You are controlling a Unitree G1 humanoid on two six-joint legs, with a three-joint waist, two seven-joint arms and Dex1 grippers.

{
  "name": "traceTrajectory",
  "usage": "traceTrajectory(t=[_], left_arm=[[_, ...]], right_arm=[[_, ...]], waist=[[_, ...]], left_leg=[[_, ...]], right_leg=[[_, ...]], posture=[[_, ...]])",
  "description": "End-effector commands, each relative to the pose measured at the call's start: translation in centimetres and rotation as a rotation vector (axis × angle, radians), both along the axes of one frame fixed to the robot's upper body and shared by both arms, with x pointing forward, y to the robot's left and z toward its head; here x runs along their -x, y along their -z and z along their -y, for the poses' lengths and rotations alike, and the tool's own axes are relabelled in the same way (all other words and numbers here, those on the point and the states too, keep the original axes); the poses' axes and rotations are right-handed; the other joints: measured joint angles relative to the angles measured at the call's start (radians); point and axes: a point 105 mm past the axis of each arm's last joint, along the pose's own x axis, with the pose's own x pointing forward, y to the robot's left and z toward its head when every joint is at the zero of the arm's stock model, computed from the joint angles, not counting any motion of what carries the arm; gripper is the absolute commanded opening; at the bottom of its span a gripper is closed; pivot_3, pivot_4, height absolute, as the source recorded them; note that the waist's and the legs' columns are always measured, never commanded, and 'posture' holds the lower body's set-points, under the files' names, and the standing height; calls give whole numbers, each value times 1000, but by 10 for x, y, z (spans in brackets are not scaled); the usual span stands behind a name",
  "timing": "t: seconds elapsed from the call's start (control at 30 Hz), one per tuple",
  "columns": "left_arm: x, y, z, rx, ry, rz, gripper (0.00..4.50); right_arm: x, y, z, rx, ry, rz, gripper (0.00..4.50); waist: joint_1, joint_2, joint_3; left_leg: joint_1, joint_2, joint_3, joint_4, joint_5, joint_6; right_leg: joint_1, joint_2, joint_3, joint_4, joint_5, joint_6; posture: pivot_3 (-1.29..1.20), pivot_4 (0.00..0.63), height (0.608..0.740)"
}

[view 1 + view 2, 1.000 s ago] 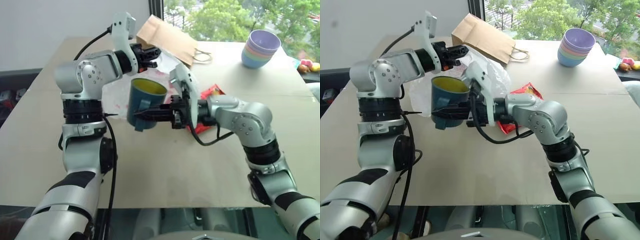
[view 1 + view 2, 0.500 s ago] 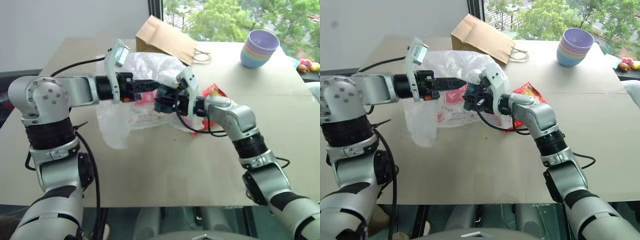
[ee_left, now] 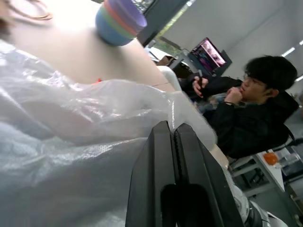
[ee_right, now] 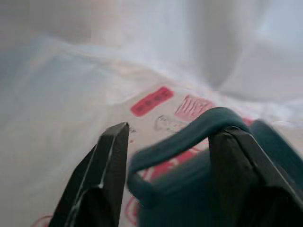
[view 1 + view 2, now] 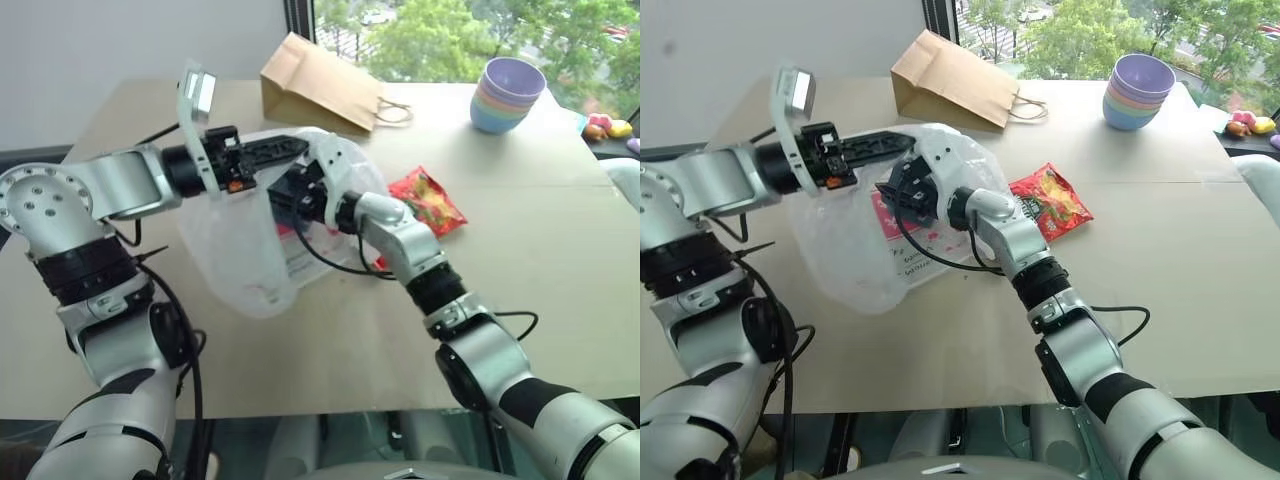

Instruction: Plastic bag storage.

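Observation:
The plastic bag [image 5: 240, 250], whitish and crinkly with red print, hangs open above the table. My left gripper [image 5: 290, 148] is shut on its upper rim, and in the left wrist view its closed fingers [image 3: 163, 156] press against the film. My right gripper [image 5: 287, 195] reaches inside the bag's mouth, seen through the plastic. The right wrist view has its fingers [image 4: 104, 161] spread apart, with the handle of a dark teal cup [image 4: 199, 189] lying between them inside the bag.
A brown paper bag [image 5: 315, 75] lies at the back of the table. A stack of pastel bowls [image 5: 505, 92] stands at the back right. A red snack packet [image 5: 428, 200] lies right of the plastic bag. A seated person [image 3: 255, 109] is beyond the table.
The right gripper carried the teal cup from in front of the bag into the bag's mouth, and its fingers have opened. The left gripper drew back with the bag's rim.

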Motion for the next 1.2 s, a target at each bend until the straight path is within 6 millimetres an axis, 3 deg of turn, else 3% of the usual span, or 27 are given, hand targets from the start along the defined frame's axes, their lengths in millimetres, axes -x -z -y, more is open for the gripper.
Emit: traceTrajectory(t=[0.03, 0.13, 0.43, 0.5, 0.63, 0.7, 0.83, 1.0, 1.2], left_arm=[[-7, 0, -6, 12, -93, 24, 0], [-14, 0, -8, 27, -171, 77, 0], [-35, 4, -9, 67, -277, 98, 0], [-38, 5, -9, 66, -286, 101, 0], [-37, 4, -6, 53, -271, 131, 0], [-38, 2, -9, 61, -282, 141, 0], [-37, 0, -14, 53, -281, 163, 0], [-38, -1, -12, 47, -273, 178, 0], [-36, 0, -10, 40, -266, 186, 0]], right_arm=[[15, -23, -1, -39, -63, 119, 3181], [29, -23, 18, 11, -116, 168, 4462], [80, -60, 107, 17, -123, 176, 4462], [78, -67, 127, 8, -26, 162, 4462], [50, -60, 182, 52, 378, 108, 4462], [35, -45, 210, 31, 577, -9, 4462], [22, -7, 242, -72, 808, -248, 4462], [3, 34, 257, 9, 905, -320, 4462], [-35, 73, 271, 55, 973, -428, 4462]], waist=[[8, 0, 0], [23, 0, 0], [28, 0, 0], [28, 0, 0], [32, -1, 0], [35, -1, 0], [32, -1, 0], [26, 0, 0], [20, 0, 0]], left_leg=[[0, 0, -1, 0, 0, 0], [-1, -1, -3, 0, 0, -1], [0, -3, -4, 0, 0, 0], [1, -3, -1, 0, 0, 0], [0, -3, 1, 0, 0, 1], [0, -3, 1, 0, 0, 1], [0, -1, 1, 0, 0, 1], [0, -1, 3, 0, 0, 1], [1, -1, 3, 0, 0, 1]], right_leg=[[0, 0, -1, 0, 0, 0], [0, -1, -2, 0, 0, 0], [1, -1, -5, 1, 0, 0], [1, -1, -5, 1, 0, -1], [2, -1, -4, 1, 0, 0], [1, -1, -4, 0, 0, 0], [1, 1, -3, 0, 0, 0], [1, 1, -2, 0, 0, 0], [1, 2, -1, 0, 0, 0]], posture=[[0, 150, 740], [0, 150, 740], [0, 150, 740], [0, 150, 740], [0, 150, 740], [0, 150, 740], [0, 150, 740], [0, 150, 740], [0, 150, 740]])
